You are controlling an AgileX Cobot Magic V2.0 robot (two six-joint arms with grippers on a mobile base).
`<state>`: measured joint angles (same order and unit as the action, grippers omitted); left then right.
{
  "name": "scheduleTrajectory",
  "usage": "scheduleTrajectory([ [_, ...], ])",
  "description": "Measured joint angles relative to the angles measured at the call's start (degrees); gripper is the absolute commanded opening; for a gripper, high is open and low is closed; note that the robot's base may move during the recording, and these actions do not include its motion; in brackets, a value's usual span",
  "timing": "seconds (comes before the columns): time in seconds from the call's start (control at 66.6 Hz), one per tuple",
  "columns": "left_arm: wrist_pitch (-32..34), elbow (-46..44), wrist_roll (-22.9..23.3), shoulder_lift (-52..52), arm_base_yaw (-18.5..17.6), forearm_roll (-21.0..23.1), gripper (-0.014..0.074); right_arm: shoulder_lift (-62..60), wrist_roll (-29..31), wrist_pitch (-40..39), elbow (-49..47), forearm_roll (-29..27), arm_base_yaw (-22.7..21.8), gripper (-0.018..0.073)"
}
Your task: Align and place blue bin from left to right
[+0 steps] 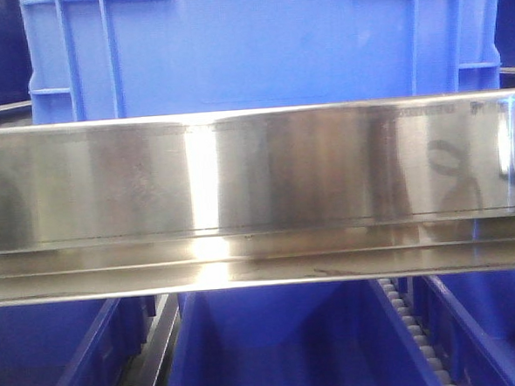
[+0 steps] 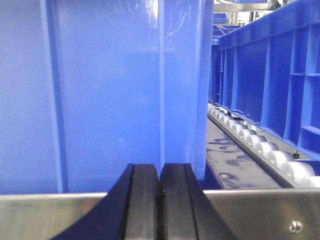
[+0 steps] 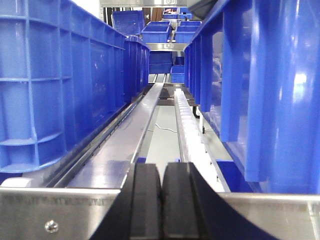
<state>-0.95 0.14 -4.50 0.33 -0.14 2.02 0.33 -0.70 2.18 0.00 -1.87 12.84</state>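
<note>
The blue bin fills the top of the front view, standing on the rack just behind a steel rail. In the left wrist view its smooth front wall and corner rib loom right ahead of my left gripper, which is shut with nothing between its pads. My right gripper is also shut and empty; it points down the gap between the blue bin's side wall on the right and a neighbouring blue bin on the left.
Roller tracks run along the shelf lanes. Another blue bin stands to the right in the left wrist view. Lower-level blue bins sit under the rail. More bins are stacked far back.
</note>
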Motion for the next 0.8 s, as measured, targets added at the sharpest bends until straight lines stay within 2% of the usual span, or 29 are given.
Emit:
scheduleTrajectory([
  [0.601, 0.0, 0.0, 0.0, 0.0, 0.0, 0.0, -0.0111, 0.0, 0.0, 0.0, 0.0, 0.0, 0.0, -0.0066],
  [0.796, 1.9, 0.0, 0.0, 0.0, 0.0, 0.0, -0.0111, 0.0, 0.0, 0.0, 0.0, 0.0, 0.0, -0.0066],
])
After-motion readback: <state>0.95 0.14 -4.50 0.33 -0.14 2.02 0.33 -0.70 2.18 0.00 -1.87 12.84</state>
